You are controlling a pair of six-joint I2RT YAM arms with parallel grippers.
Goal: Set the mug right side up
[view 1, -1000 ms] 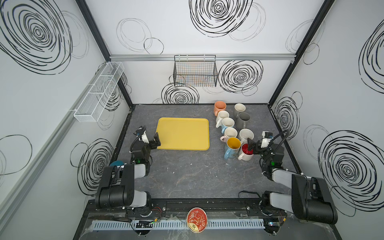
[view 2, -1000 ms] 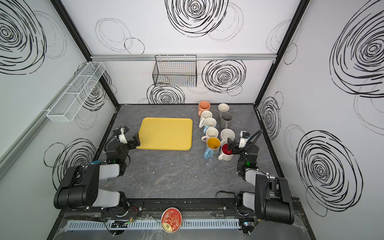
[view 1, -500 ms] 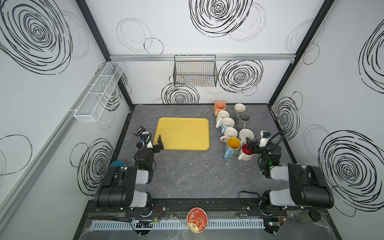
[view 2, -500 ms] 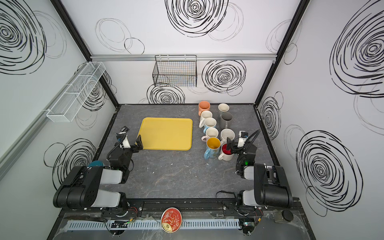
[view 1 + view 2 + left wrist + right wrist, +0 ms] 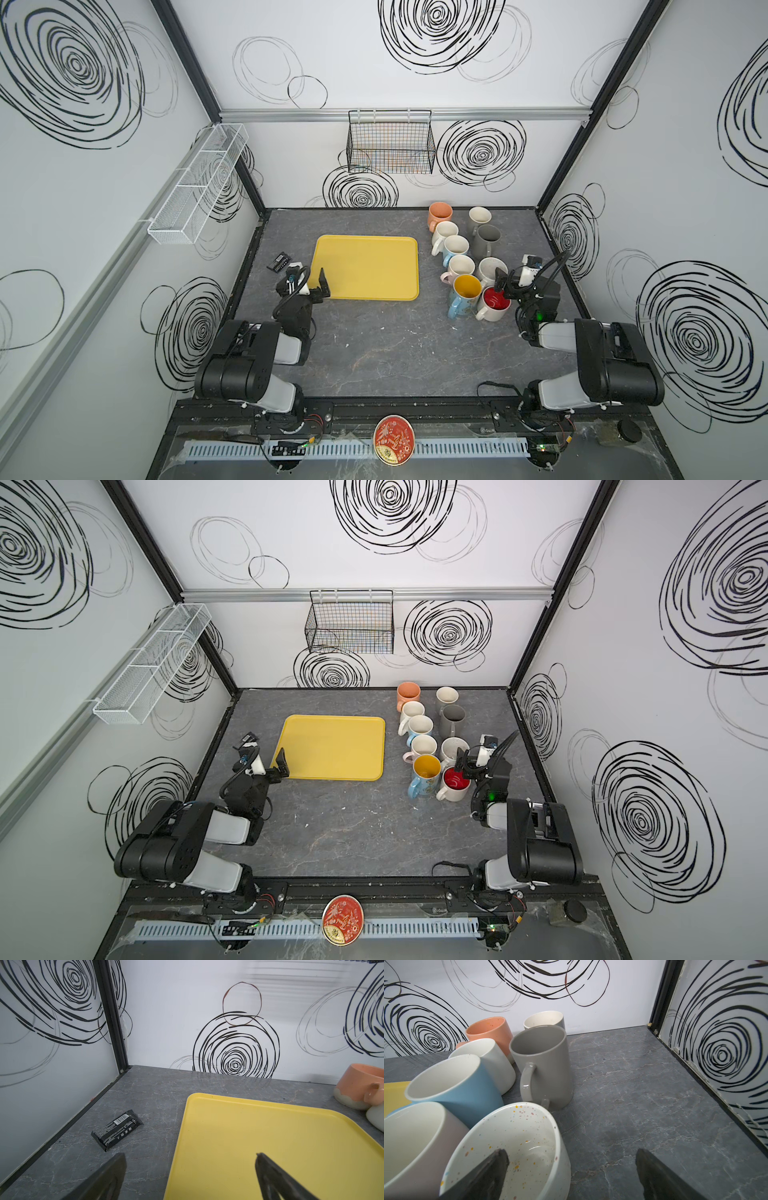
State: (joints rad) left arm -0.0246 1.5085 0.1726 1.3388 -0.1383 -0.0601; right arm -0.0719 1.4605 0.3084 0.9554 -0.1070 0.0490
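Left pincer (image 5: pixel 308 283): released, jaws spread wide and holding nothing. You find it at the lower-left corner of the tray (image 5: pixel 365 266) in both top views.
Left fingers (image 5: pixel 112 1176): in the left wrist view one hangs over the yellow tray. The other hangs over the grey bench (image 5: pixel 149 1093), between tray and wrapper (image 5: pixel 117 1130).
Right pincer (image 5: pixel 513 277): released, jaws wide, nothing between them. You see it right of centre in both top views, at the right edge of the mugs (image 5: pixel 461 266).
Right fingers (image 5: pixel 488 1172): in the right wrist view one reaches over the mouth of the speckled mug (image 5: pixel 527 1132), the other over bare bench. You cannot tell whether the first touches the rim.
Mugs: nine, packed in two loose rows right of the tray, running from the back wall toward the right arm.
Mug state: each one you can see stands on its base, mouth up. You cannot tell which is the task's own.
Red mug (image 5: pixel 492 305): red inside, in the nearest row, just beside the right pincer's dark finger.
Yellow mug (image 5: pixel 465 287): yellow inside, close on the red mug's left.
Grey mug (image 5: pixel 542 1059): tall and upright, behind the speckled mug.
Orange mug (image 5: pixel 357 1084): at the back, at the right edge of the left wrist view.
Wrapper: black, flat on the bench, left of the tray near the left wall.
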